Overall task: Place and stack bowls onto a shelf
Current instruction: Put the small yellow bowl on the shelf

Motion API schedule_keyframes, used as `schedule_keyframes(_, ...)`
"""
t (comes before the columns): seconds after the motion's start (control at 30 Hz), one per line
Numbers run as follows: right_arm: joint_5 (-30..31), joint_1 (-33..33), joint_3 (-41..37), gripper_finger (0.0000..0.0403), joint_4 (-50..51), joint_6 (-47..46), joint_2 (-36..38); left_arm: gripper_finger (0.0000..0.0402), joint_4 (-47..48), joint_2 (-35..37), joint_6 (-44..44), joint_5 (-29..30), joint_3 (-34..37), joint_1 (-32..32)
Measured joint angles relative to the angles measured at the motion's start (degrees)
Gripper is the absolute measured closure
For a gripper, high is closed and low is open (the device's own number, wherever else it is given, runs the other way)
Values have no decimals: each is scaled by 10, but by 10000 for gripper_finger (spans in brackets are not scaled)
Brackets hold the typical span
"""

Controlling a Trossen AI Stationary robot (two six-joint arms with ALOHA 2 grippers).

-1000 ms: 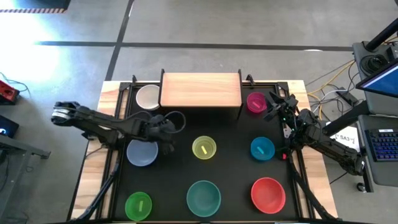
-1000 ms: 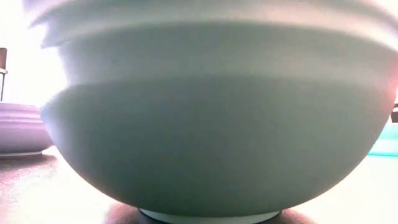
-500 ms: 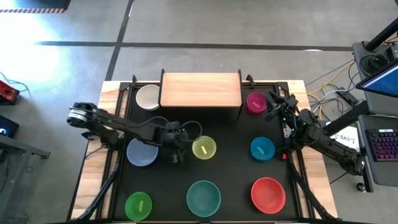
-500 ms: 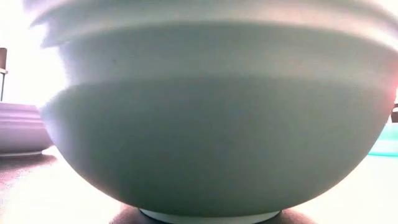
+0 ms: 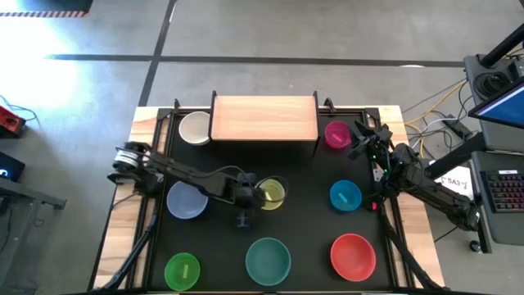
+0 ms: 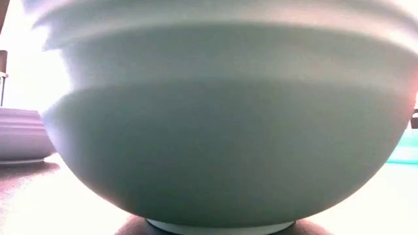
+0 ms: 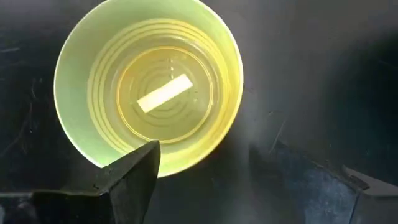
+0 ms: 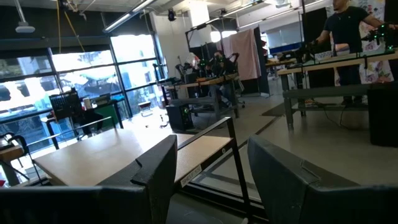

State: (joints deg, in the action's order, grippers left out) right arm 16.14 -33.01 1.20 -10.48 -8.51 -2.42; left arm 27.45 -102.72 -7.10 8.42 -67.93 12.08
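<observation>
The yellow bowl (image 5: 271, 193) (image 7: 149, 87) stands on its base in the middle of the black table. My left gripper (image 5: 252, 199) (image 7: 211, 158) is open and hovers just left of it: one finger stands over the bowl's rim, the other over bare table beside it. My right gripper (image 5: 360, 136) (image 8: 211, 162) is open and waits by the magenta bowl (image 5: 336, 133), right of the shelf (image 5: 264, 119). The white bowl (image 5: 195, 127) sits left of the shelf, whose board holds no bowls. Also on the table are the lavender-blue (image 5: 187, 201), blue (image 5: 345, 195), green (image 5: 182, 269), teal (image 5: 268, 258) and red (image 5: 353, 256) bowls.
The teal bowl (image 6: 222, 124) fills the low view, with the lavender-blue bowl (image 6: 19, 134) at its left. The right wrist view looks over the shelf board (image 8: 124, 155) into a room with benches and a person (image 8: 354, 25). Bare table lies between the rows of bowls.
My left gripper has travelled from above the lavender-blue bowl toward the table's right and a little toward the near edge, ending beside the yellow bowl. The arm has stretched out along with it. No bowl has moved.
</observation>
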Motion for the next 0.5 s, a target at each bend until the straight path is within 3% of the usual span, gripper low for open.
schedule_keyframes(0.3,0,0,0,218,0,1,0,106,16,-70,22,-18,-73,0)
schedule_keyframes(0.5,0,0,0,218,0,1,0,169,43,-111,19,-38,-107,-1)
